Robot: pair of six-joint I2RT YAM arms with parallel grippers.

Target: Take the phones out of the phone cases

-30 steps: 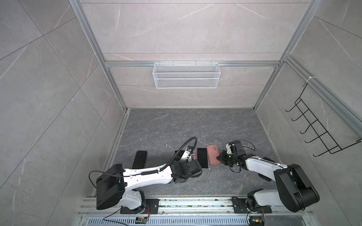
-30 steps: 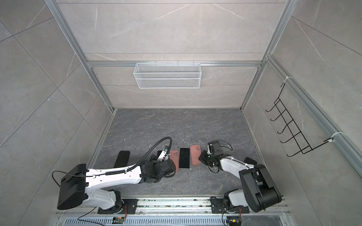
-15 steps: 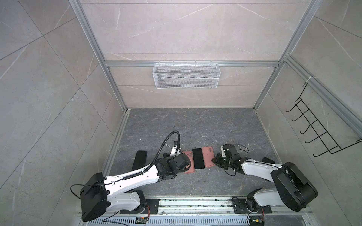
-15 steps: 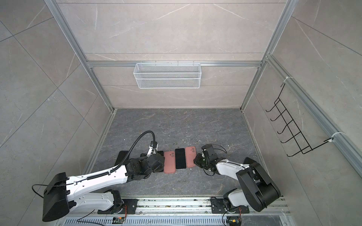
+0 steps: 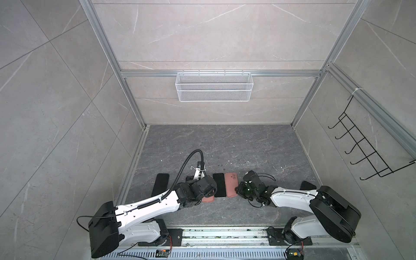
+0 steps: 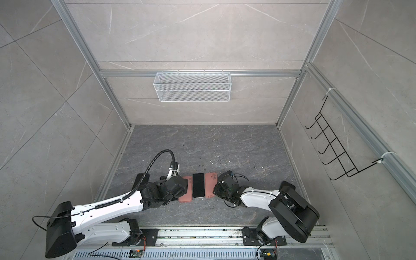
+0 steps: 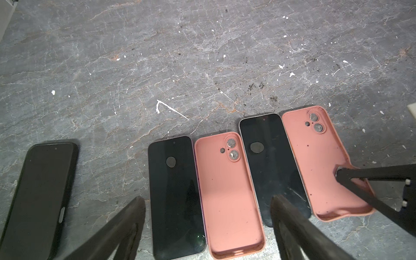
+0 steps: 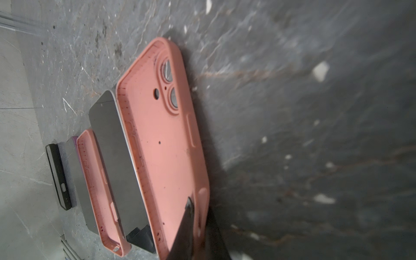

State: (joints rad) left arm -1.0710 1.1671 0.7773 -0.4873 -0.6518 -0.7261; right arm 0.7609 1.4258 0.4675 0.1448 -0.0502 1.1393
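Two empty pink phone cases lie face up on the grey floor, each with a bare black phone to its left. In the left wrist view my left gripper hangs open above the left pink case and the phone beside it, holding nothing. My right gripper is shut on the side wall of the right pink case, near its bottom corner. The second bare phone lies against that case in both top views.
A black phone in a black case lies further left, near the left wall rail. A white wire basket hangs on the back wall and a black hook rack on the right wall.
My right gripper has dragged its pink case to the left and a little nearer, and the phone beside it has slid along. The left arm has drawn back to the left.
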